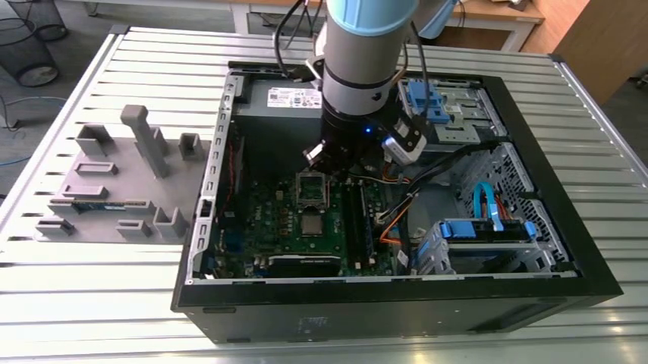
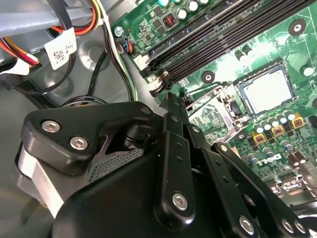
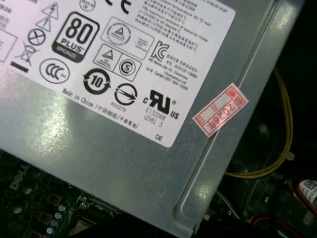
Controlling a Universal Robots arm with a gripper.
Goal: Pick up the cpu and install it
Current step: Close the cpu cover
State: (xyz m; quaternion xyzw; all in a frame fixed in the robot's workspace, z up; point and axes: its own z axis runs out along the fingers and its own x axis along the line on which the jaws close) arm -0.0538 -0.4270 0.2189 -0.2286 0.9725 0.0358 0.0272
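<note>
One cpu (image 1: 311,222) sits flat in its one socket (image 1: 311,235), centre of the exterior view, just below the single gripper (image 1: 335,165). It looks thin, light, stiff and slick-topped — probably fragile underneath, so opposite edges are the safest hold. In the second wrist view the fingers (image 2: 173,129) look drawn together — empty.

cpu (image 2: 265,90) top looks like shiny silver metal, power supply case (image 3: 99,168) is dull grey sheet metal with a smooth paper label (image 3: 133,64), and the counter (image 1: 102,303) is ribbed metal.

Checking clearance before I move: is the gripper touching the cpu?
Apart. In the second wrist view, bare motherboard shows between the gripper and the cpu.
</note>
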